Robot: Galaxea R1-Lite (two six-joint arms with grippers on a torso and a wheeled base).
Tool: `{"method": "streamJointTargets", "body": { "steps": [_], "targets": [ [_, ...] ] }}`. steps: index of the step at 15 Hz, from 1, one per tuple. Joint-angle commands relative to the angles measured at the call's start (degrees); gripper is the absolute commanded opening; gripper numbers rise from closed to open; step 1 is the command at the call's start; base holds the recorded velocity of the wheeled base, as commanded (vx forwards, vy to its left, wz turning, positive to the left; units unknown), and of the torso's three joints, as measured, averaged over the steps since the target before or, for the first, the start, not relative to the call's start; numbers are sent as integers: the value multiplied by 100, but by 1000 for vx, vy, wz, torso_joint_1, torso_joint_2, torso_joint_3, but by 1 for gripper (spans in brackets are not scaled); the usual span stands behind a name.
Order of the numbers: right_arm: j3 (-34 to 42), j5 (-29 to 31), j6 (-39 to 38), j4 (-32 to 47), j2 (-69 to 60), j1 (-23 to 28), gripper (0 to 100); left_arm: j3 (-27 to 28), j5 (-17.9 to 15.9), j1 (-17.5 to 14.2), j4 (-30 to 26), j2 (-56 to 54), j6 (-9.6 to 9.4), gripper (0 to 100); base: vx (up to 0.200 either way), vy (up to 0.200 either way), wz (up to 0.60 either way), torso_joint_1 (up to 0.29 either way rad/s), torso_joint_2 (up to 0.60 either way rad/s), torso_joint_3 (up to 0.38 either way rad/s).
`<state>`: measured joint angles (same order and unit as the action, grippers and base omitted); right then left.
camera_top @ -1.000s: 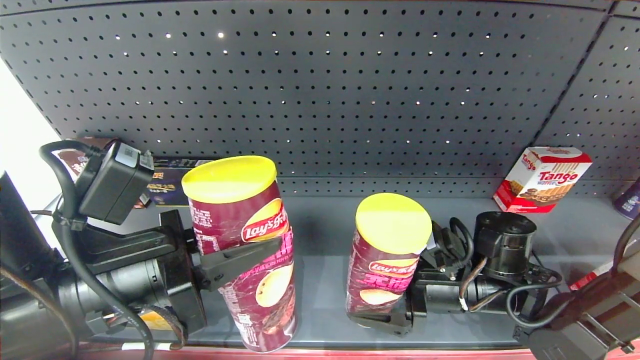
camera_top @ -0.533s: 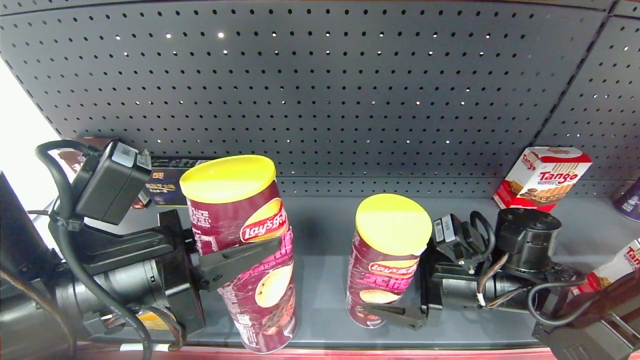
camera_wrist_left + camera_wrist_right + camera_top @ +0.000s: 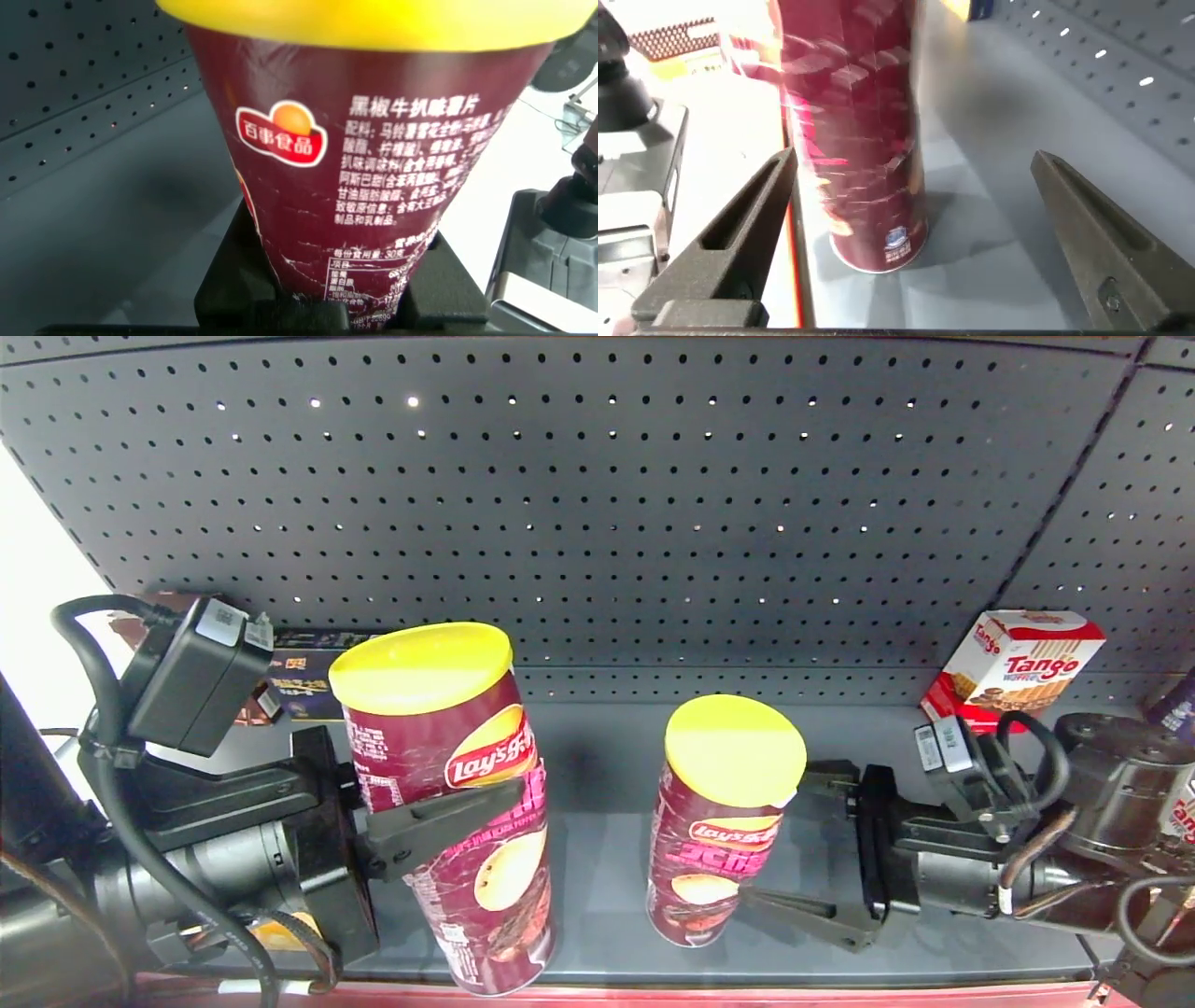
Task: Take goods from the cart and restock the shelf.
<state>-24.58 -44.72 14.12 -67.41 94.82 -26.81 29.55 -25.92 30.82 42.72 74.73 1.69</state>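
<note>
At the left of the frame, the left gripper [image 3: 467,807] is clamping the left chips can [image 3: 439,747] around its middle, one finger crossing the can's front. The can's long axis is running near upright, with the yellow lid leaning slightly toward the upper left. Its base is sitting low at the shelf's [image 3: 597,775] front edge, and I cannot tell whether it is touching. Bare shelf floor is lying behind it, toward the pegboard [image 3: 597,504], so the coming placement probably means pushing straight back with the left arm.

At centre, the second chips can [image 3: 724,821] is standing upright on the shelf. Just to its right, the right gripper [image 3: 794,835] is gaping wide and gripping nothing, its fingers pointing at the can. A wafer box [image 3: 1013,667] is sitting at the far right.
</note>
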Motion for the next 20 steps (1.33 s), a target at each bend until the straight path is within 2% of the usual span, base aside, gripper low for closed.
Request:
{"method": "streamJointTargets", "body": {
  "steps": [1, 4, 6, 7, 9, 11, 16, 20],
  "targets": [
    [76, 7, -93, 308, -1036, 255, 100, 7, -1, 12, 9, -2, -2, 0, 0, 0, 0, 0, 0, 0],
    [14, 15, -102, 1415, -2178, 694, 100, 7, -10, 38, 17, -37, -20, 0, 0, 0, 0, 0, 0, 0],
    [-82, 24, -120, 1846, -2653, 1064, 100, -81, -19, 38, 141, -143, -11, 0, 0, 0, 0, 0, 0, 0],
    [-214, 24, -304, 2206, -3154, 1512, 100, -327, -36, 73, 264, -283, 6, 0, 0, 0, 0, 0, 0, 0],
    [-197, 24, -603, 2540, -3857, 2022, 100, -485, -80, 91, 237, -468, 15, 0, 0, 0, 0, 0, 0, 0],
    [23, 15, -805, 2857, -4604, 2435, 100, -345, -80, 82, 237, -450, 24, 0, 0, 0, 0, 0, 0, 0],
    [665, 24, -1500, 4026, -6546, 2804, 100, -125, -71, 30, 228, -371, 15, 0, 0, 0, 0, 0, 0, 0],
    [1412, 15, -1816, 5414, -8278, 3296, 100, -160, -63, 21, 228, -406, 24, 0, 0, 0, 0, 0, 0, 0]
  ]
}}
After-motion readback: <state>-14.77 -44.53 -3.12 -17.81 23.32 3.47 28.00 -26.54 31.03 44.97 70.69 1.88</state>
